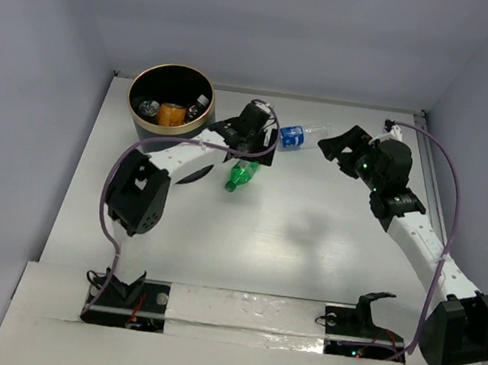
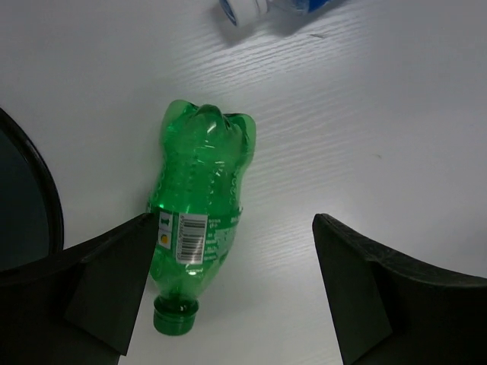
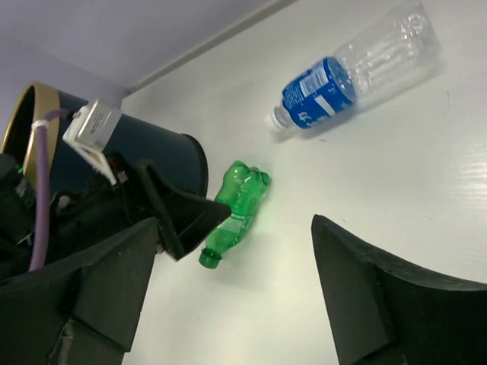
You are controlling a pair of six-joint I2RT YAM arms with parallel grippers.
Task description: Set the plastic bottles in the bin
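1. The green bottle (image 1: 241,175) (image 2: 199,220) (image 3: 234,209) is seen lying on its side on the white worktop (image 1: 308,245), just beside the bin (image 1: 139,88), with its cap pointed toward the near edge.
2. The left gripper (image 1: 244,151) (image 2: 233,220) is held over the green bottle with its jaws spread wide. In the left wrist view the bottle is framed between the 2 fingers, closer to the finger on the left of that view. Nothing is clamped, and contact with the bottle cannot be judged.
3. A blue-labelled bottle (image 1: 293,136) (image 3: 358,72) of clear plastic is seen on its side farther back on the worktop, between the 2 grippers and apart from the green one.
4. The right gripper (image 1: 338,148) (image 3: 234,228) is positioned near the blue-labelled bottle. Its jaws are wide apart and nothing is held between them.
5. The bin stands upright at the far left corner of the worktop, its gold rim and dark wall (image 3: 163,148) visible from the right wrist.
6. Inside the bin an orange-filled bottle (image 1: 171,114) is seen, along with other bottles that are too small and dark to be told apart.
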